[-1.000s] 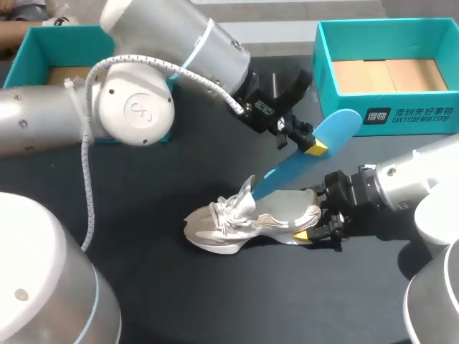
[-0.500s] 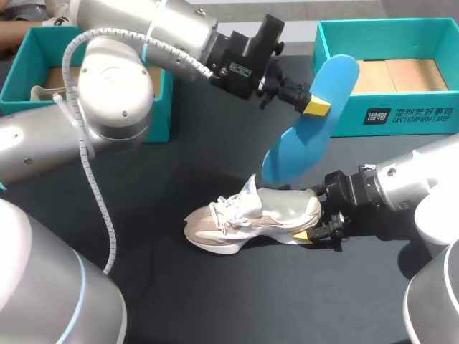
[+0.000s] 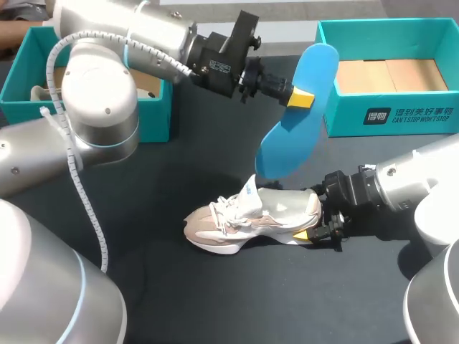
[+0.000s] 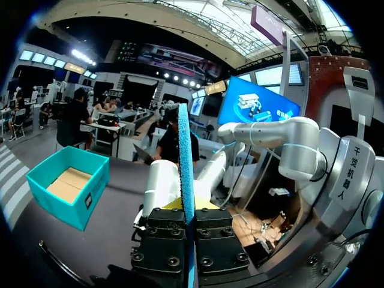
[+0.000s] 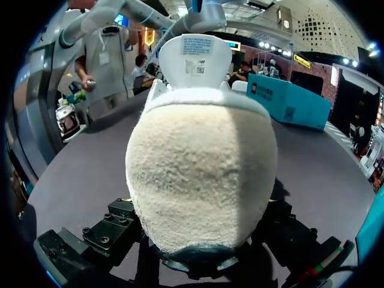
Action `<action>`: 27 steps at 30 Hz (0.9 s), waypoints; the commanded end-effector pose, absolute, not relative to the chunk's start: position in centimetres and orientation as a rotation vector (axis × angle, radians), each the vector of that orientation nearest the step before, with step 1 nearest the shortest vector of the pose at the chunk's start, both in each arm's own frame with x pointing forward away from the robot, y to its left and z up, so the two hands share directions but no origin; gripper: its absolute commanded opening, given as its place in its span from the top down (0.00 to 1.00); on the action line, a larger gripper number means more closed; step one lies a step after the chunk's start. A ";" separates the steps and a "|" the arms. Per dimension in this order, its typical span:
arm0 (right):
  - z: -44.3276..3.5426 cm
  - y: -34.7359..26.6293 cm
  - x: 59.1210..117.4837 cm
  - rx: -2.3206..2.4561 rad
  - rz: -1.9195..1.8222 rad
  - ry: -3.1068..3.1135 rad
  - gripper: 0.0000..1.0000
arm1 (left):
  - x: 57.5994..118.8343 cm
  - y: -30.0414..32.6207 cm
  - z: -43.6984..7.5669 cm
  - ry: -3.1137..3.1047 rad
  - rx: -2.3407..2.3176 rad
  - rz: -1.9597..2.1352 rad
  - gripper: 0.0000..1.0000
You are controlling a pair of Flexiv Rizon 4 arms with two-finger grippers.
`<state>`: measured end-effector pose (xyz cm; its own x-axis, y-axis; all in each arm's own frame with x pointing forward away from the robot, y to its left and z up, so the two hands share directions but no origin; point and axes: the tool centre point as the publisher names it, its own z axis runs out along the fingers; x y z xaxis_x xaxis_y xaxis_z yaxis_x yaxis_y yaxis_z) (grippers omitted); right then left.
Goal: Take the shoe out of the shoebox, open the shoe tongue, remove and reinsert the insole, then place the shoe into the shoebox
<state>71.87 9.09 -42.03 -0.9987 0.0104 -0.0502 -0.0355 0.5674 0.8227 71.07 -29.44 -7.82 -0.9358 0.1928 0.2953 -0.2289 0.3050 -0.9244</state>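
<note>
shoe (image 3: 251, 215): lying on desk (image 3: 179, 287), out of box.
R pincer (image 3: 314, 222): clamped on shoe heel, low at desk lvl.
L pincer (image 3: 301, 98): gripping blue insole (image 3: 285, 143), held in air, lower end just above shoe.
shoebox (image 3: 387, 118): open, back R of desk, beside insole's upper end.

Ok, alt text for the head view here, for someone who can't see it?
The left gripper holds a blue insole in the air above a white shoe on the dark table, while the right gripper grips the shoe's heel. A left shoebox and a right shoebox, both teal and open, stand behind.
</note>
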 end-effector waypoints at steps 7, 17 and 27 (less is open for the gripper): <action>-42.1 9.2 71.8 -0.020 1.434 2.737 1.00 | 71.1 -29.6 -7.8 -2.228 0.032 1.665 1.00; -42.1 9.2 71.8 -0.020 1.434 2.737 1.00 | 69.5 -28.9 -5.0 -2.078 0.259 1.762 1.00; -42.1 9.2 71.8 -0.020 1.434 2.737 1.00 | 64.9 -28.0 -1.0 -1.714 0.560 1.746 1.00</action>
<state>71.88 9.09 -42.03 -0.9987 0.0104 -0.0502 -0.0355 0.5674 0.8227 66.62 -29.09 -0.82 -0.7890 0.1606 0.5931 -0.5757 0.1443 -0.8049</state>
